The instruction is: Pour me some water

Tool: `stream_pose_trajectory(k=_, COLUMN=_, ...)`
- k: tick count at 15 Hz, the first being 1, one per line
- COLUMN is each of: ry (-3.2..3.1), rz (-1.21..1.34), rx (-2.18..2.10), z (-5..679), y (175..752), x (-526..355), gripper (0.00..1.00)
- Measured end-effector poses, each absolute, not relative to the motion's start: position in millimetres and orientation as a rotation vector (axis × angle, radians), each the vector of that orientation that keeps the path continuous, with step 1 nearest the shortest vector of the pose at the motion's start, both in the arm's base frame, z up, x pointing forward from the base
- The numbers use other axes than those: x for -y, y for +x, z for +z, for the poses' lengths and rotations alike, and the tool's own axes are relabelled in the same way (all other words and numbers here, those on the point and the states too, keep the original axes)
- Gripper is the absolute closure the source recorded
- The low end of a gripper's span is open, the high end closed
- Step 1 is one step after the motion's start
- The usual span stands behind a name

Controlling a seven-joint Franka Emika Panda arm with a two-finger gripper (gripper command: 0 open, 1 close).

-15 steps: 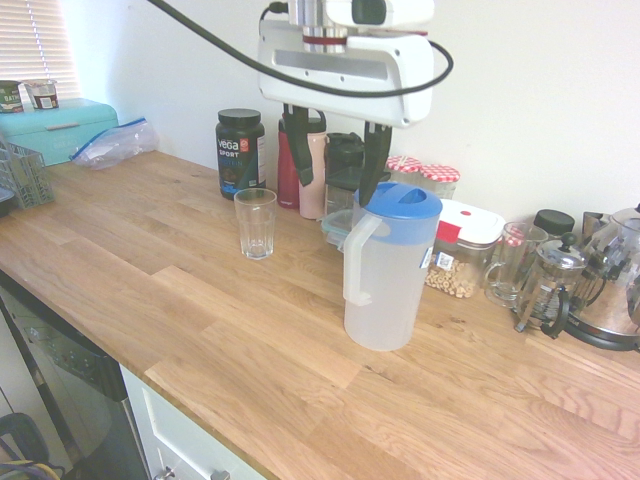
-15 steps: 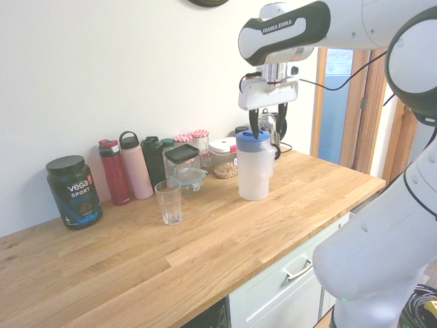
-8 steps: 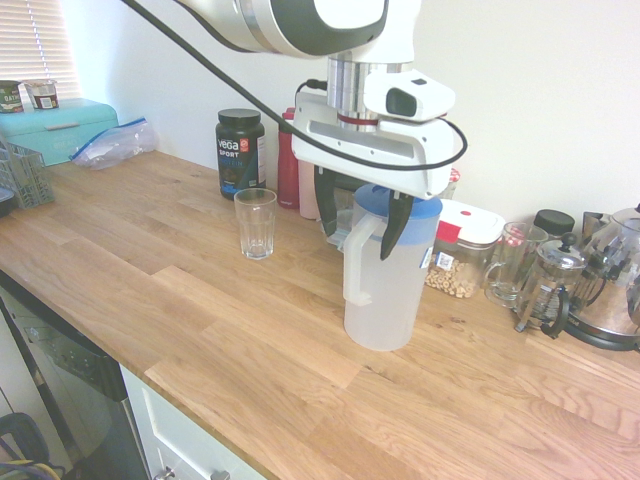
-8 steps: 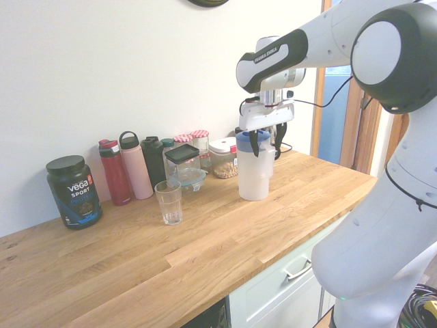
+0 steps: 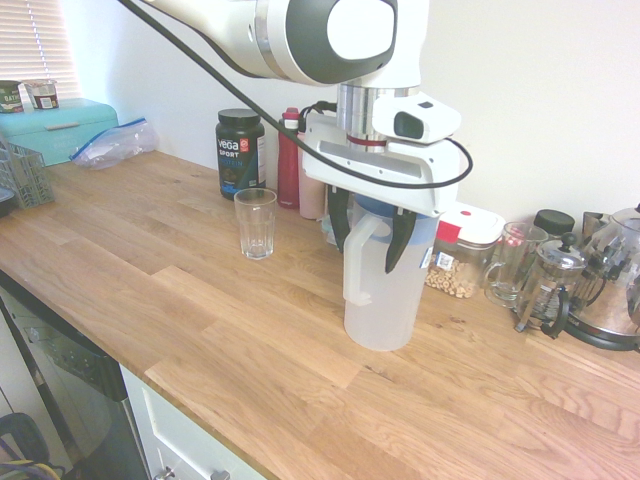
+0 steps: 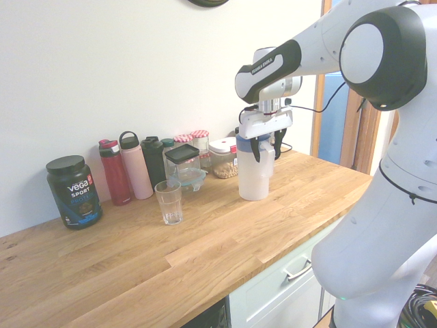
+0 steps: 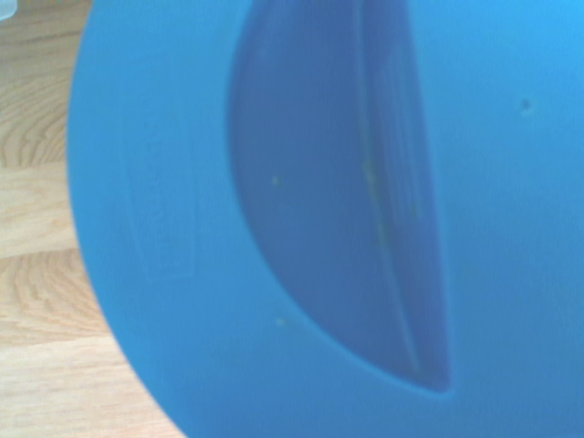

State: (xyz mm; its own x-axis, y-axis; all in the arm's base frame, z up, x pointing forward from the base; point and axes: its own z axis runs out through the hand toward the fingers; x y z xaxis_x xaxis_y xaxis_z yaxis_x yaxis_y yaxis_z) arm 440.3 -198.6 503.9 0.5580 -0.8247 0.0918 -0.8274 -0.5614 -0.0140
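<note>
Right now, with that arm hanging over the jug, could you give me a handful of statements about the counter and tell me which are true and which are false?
1. The gripper straddles the top of the pitcher, fingers open. True.
2. The drinking glass is full of water. False: it looks empty.
3. The pitcher's lid is blue. True.
4. The pitcher is tilted over the glass. False: it stands upright on the counter, apart from the glass.
5. A black Vega tub stands by the wall. True.

Stood on the counter point(image 5: 200, 310) — glass point(image 5: 255, 223) left of pitcher point(image 5: 385, 290), bottles point(image 5: 290, 160) behind, gripper point(image 5: 368, 228) straddling pitcher's top.
</note>
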Motion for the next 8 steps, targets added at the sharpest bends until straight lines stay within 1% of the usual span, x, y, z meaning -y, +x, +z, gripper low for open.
stream_pose_trajectory(k=8, ry=2.760, rz=0.128, rx=1.454, z=489.2, y=451.0, x=197.0, gripper=1.00)
